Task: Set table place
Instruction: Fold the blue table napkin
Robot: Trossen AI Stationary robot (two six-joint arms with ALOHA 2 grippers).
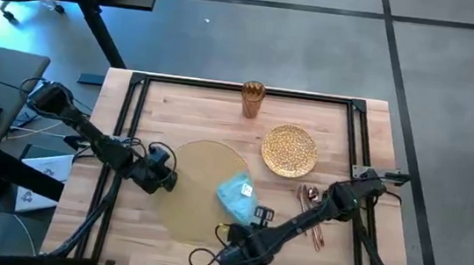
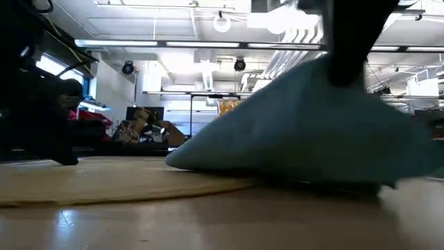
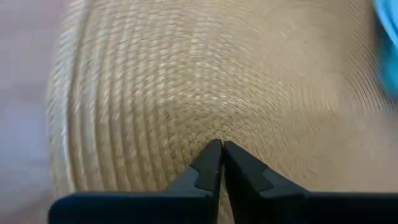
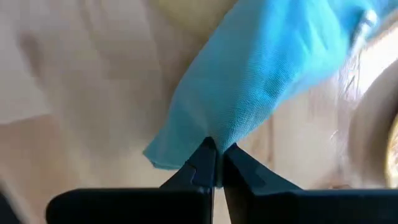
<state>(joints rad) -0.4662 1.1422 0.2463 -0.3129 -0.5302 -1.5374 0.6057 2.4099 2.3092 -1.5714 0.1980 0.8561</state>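
Nearest the low camera, the teal napkin (image 2: 312,132) fills the frame, one corner drawn up into a peak under a dark gripper while its lower folds trail on the placemat (image 2: 104,182) and the table (image 2: 208,222).

In the right wrist view, the right gripper (image 4: 216,149) has its fingers pinched tight on a corner of the napkin, and the cloth hangs away from them over bare wood. To do this step well, the pinch should hold firm and the cloth be lifted until it hangs free before it is carried, so that it neither drags the mat askew nor snags the cutlery; setting it down low and flat beside the mat would likely keep it neat.

In the left wrist view, the left gripper (image 3: 221,149) has its fingers closed together, tips just over the woven placemat's edge; whether mat fibre is caught between them I cannot tell.

From above, the right arm reaches in from the table's right side, elbow bent, its wrist low near the front edge with the napkin just beyond its fingers, lying on the mat's right rim. The fork, spoon and knife (image 1: 309,202) lie beside that forearm. The left arm stretches from the left, its gripper at the mat's left edge. The gold plate (image 1: 290,150) and amber cup (image 1: 252,99) stand farther off, beyond the napkin.
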